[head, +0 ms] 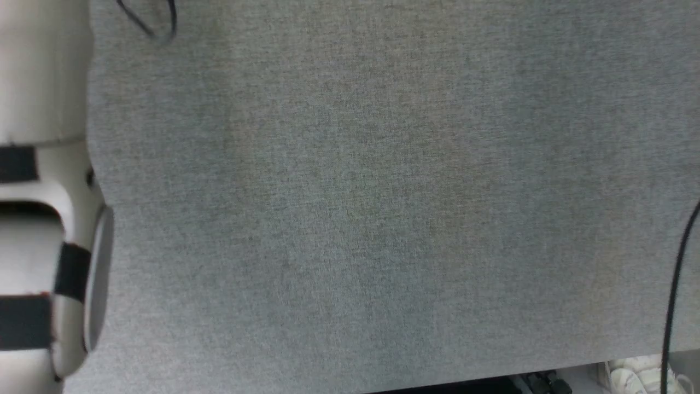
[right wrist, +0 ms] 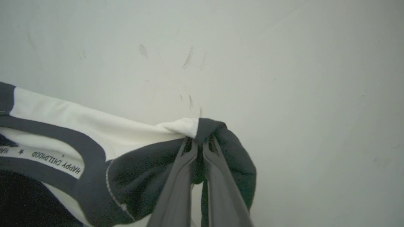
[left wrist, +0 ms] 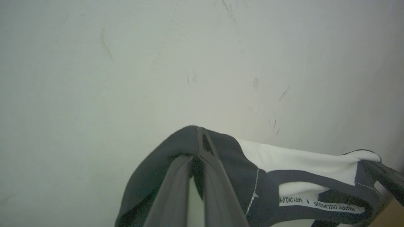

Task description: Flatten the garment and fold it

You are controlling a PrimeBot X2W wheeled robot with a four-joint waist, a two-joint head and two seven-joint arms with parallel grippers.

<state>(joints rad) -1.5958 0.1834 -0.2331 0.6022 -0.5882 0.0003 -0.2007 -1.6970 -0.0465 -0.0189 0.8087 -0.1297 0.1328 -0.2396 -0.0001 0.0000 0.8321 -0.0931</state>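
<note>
Close up, the left claw (left wrist: 202, 134) is pinched shut on black fabric at one shoulder of the shirt (left wrist: 293, 160). The right claw (right wrist: 199, 143) is clamped the same way on the other black shoulder. Between them the shirt spans, its white panel and black collar showing, with a neck band (left wrist: 318, 204) reading "HAPPY CHILDHOOD". Behind it is a pale, scuffed wall (left wrist: 126, 63). From the head, a pale forearm (head: 38, 219) borders a grey cloth surface (head: 383, 191).

We read one text — "HAPPY CHILDHOOD" in dark capitals, repeated after a small star — on the white band (left wrist: 322, 205) inside the neckline of the garment (left wrist: 300, 160); it stands upside down in both wrist views
</note>
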